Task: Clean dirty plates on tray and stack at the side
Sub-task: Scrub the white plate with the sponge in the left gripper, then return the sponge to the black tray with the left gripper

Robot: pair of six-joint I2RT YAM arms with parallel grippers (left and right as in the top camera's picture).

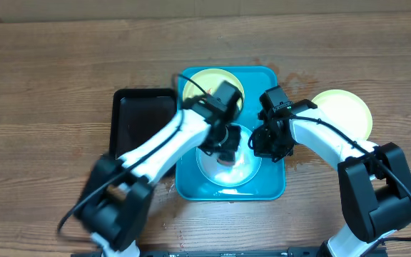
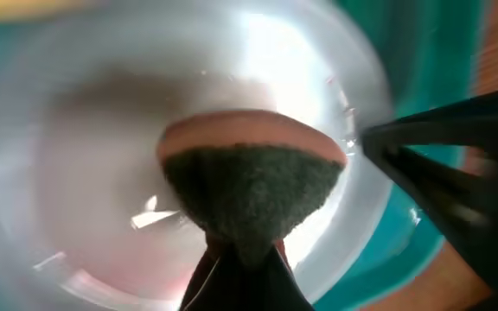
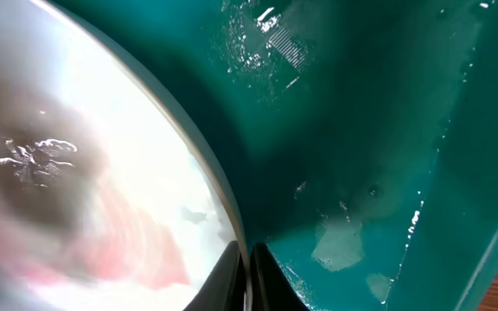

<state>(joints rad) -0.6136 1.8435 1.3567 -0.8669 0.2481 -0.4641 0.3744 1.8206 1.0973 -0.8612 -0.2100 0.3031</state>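
Overhead view, centre frame: left end effector (image 1: 225, 152), pinching a green-faced sponge (image 2: 249, 177), hangs over the pale plate (image 1: 228, 176) in the lower half of the teal tray (image 1: 273, 187), right end effector (image 1: 262, 146) pressed together on that plate's right rim; one yellow-green plate (image 1: 200, 82) occupies the tray's upper end, a second yellow-green plate (image 1: 344, 111) the counter (image 1: 48, 71) at right.

No readable text or labels appear anywhere.

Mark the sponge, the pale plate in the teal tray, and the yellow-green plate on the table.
sponge (image 2: 249, 186), left wrist view, dark scouring face.
pale plate (image 1: 238, 173), overhead view, bare inner surface.
yellow-green plate (image 1: 348, 113), overhead view, its centre.
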